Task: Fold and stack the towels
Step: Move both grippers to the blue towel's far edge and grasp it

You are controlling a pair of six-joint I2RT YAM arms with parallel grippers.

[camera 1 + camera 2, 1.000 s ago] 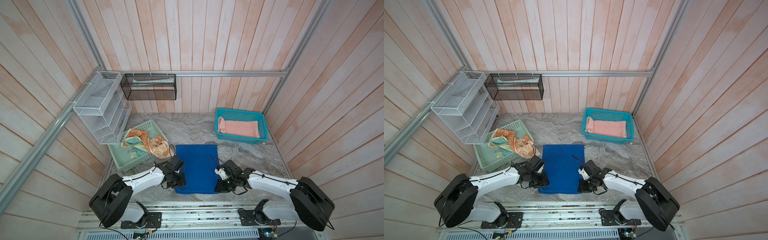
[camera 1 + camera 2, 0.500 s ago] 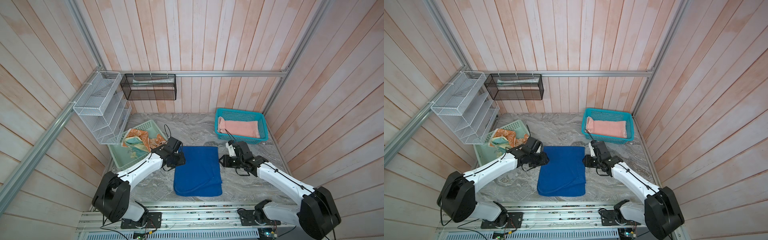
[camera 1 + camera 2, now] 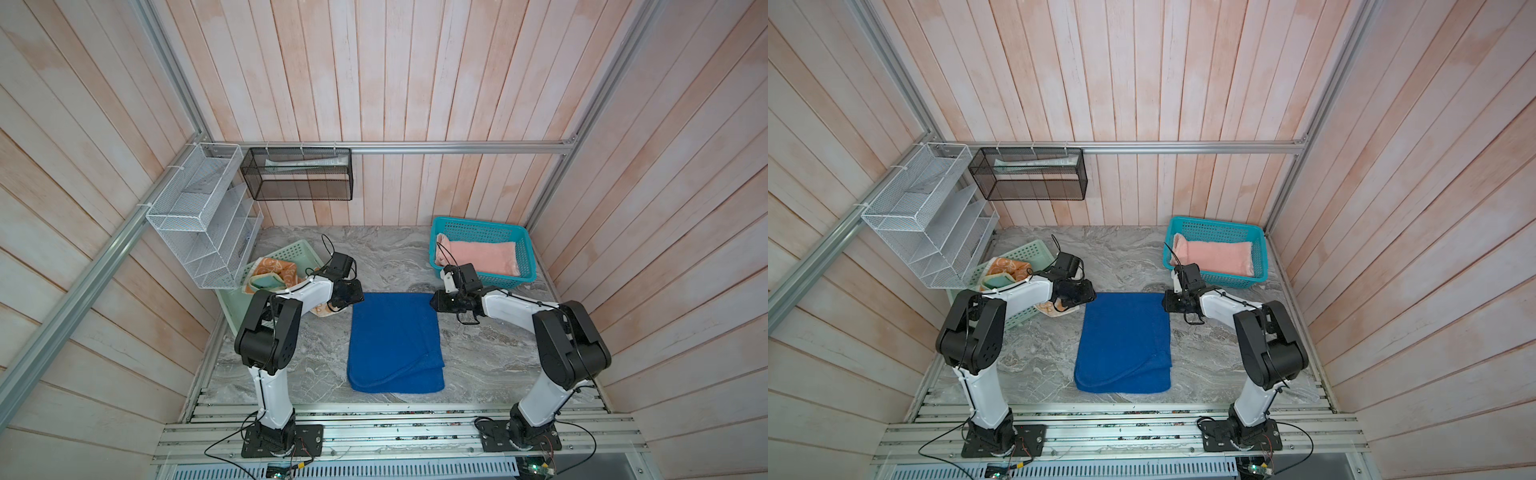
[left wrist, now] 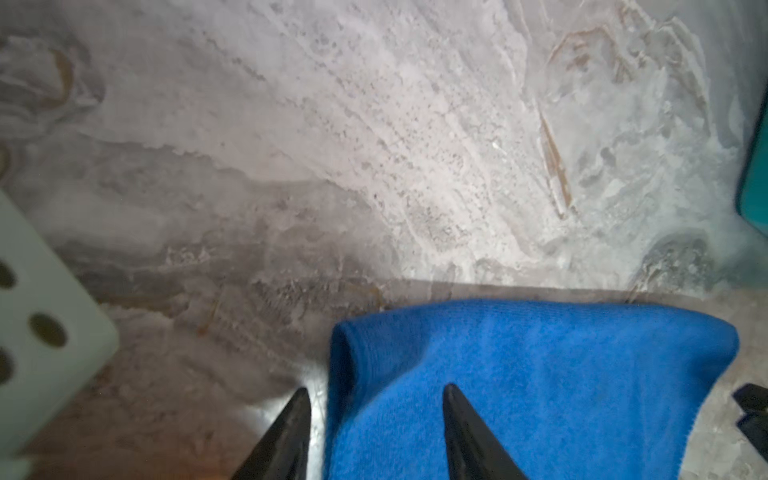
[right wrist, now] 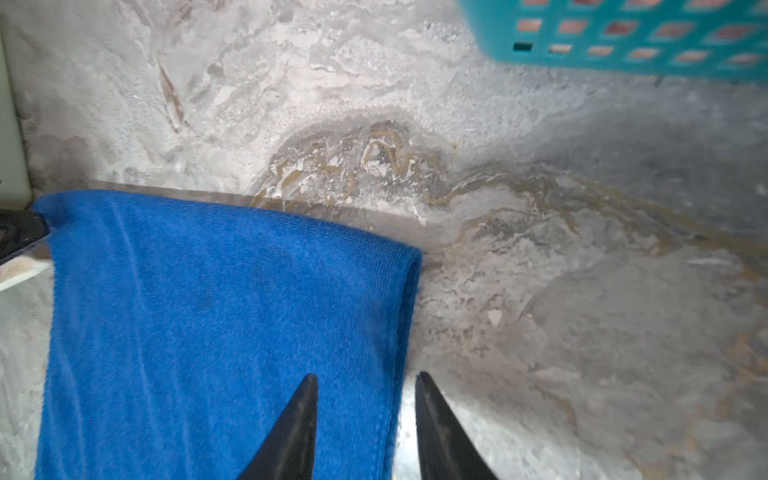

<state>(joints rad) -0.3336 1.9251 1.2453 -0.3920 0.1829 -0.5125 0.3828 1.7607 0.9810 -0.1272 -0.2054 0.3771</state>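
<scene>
Royal-blue terry towel (image 5: 216, 316) lies flat on grey marble-pattern tabletop (image 5: 582, 332). Its rounded far edge faces teal plastic lattice basket (image 5: 623, 37), w/ a gap of bare table btwn. Pink shows thru basket holes. R gripper (image 5: 365, 376): black tapered fingers (image 5: 291, 428) parted, straddling towel's side edge, one over cloth, other over table.

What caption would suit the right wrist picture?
Right claw, open, straddling the folded blue towel at its edge; teal basket nearby.
</scene>
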